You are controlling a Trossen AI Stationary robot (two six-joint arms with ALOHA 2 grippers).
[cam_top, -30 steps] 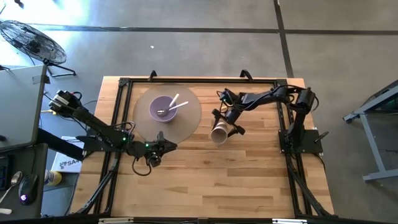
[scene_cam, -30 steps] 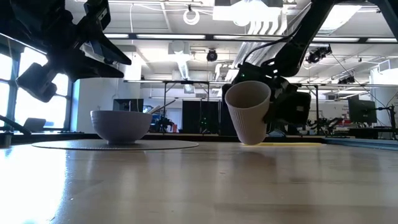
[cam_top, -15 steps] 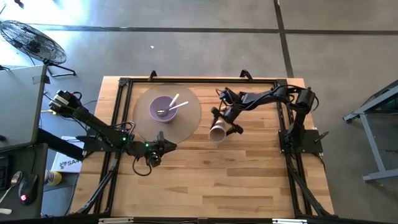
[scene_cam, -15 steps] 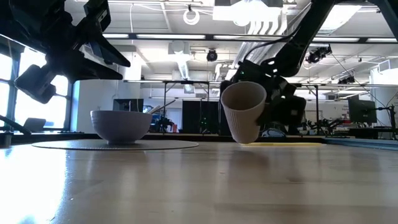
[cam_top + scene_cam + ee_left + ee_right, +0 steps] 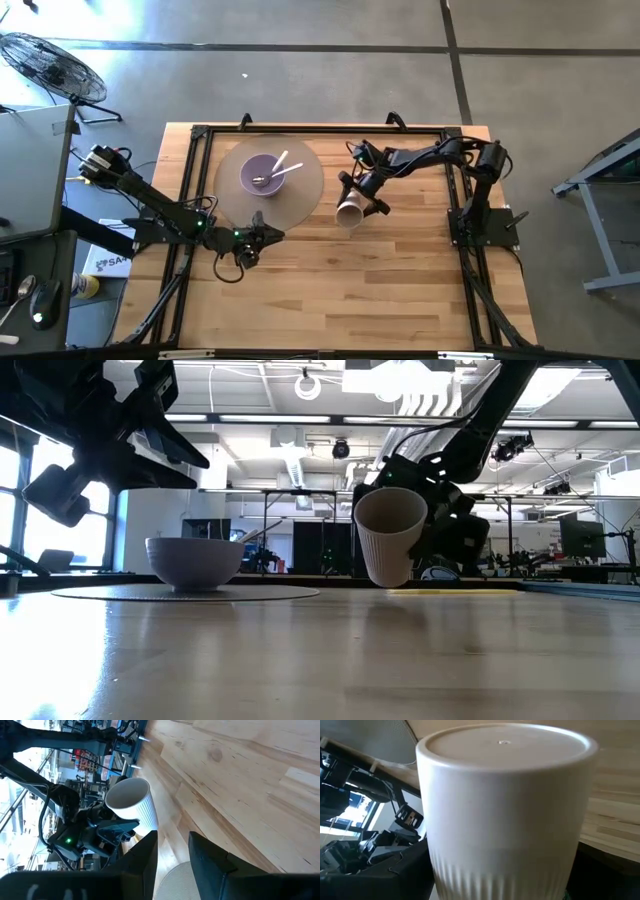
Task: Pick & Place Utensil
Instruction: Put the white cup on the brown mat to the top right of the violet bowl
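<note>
1. Two white-handled utensils lie tilted in the purple bowl (image 5: 262, 174), handles apparently pointing away from the left gripper (image 5: 258, 239).
2. The right gripper (image 5: 364, 192), beside the bowl's mat (image 5: 305, 190), clamps a ribbed cup (image 5: 349, 212).
3. The left gripper's fingers (image 5: 144, 861) stand slightly parted, empty.

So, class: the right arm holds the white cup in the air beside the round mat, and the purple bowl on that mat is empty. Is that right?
Not quite. The purple bowl is not empty: the high view shows two utensils lying in it. The rest stands: the right gripper holds the white cup off the table, beside the round mat, as the low view confirms.
</note>
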